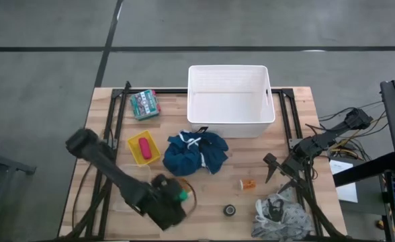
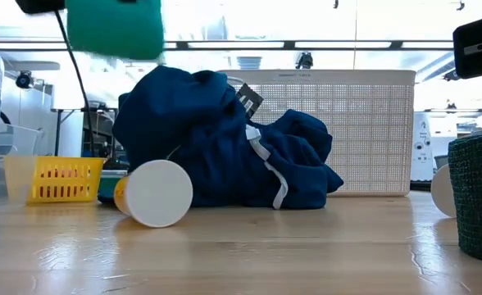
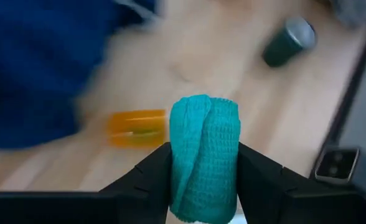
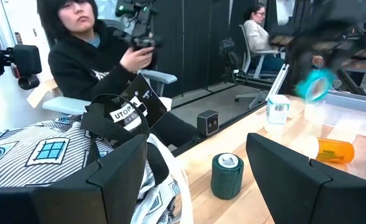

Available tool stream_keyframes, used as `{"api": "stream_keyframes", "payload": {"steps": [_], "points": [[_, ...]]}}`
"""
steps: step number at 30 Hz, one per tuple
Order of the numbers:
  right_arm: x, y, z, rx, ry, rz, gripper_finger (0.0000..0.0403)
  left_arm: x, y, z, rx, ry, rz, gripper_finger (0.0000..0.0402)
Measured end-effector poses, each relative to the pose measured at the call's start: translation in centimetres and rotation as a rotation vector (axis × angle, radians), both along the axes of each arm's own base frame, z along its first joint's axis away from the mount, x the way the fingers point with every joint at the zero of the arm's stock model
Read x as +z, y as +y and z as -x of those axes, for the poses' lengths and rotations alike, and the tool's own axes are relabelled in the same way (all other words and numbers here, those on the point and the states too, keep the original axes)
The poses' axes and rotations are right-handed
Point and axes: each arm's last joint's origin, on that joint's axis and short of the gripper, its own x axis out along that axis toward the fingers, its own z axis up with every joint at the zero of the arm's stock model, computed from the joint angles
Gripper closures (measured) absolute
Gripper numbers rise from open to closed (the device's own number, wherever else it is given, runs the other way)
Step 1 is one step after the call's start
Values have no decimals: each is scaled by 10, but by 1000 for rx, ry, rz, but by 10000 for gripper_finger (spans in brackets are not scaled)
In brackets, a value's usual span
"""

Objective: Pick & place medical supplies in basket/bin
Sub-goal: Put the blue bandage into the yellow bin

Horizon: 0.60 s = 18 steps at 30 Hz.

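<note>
Here we see the left claw (image 3: 205, 186) gripping a teal woven tape roll (image 3: 205, 155), lifted beyond the crumpled dark blue garment (image 1: 196, 151) from the white slotted plastic tub (image 1: 230, 99); next, carry it over. The right claw (image 4: 192, 180) waits wide.

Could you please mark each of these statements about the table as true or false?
1. The left gripper is shut on the green tape roll. True.
2. The dark blue garment lies inside the white tub. False: it lies on the table in front of the tub.
3. The orange pill bottle lies on its side on the table. True.
4. The right gripper holds the black tape roll. False: its jaws are open and empty, with the roll standing on the table beyond them.
5. The yellow tray is empty. False: a red roll lies in it.
</note>
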Motion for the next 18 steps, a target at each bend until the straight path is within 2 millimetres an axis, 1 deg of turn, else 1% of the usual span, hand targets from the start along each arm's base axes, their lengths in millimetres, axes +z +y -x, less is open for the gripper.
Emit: {"api": "stream_keyframes", "payload": {"steps": [3, 9, 15, 18], "points": [[0, 0, 0, 1, 0, 0, 131, 23, 21, 15, 176, -6, 68, 248], [0, 0, 0, 1, 0, 0, 131, 51, 53, 50, 434, -27, 167, 248], [0, 0, 0, 0, 0, 0, 131, 61, 80, 79, 635, -51, 240, 248], [0, 0, 0, 1, 1, 0, 131, 57, 93, 93, 681, -30, 215, 248]]}}
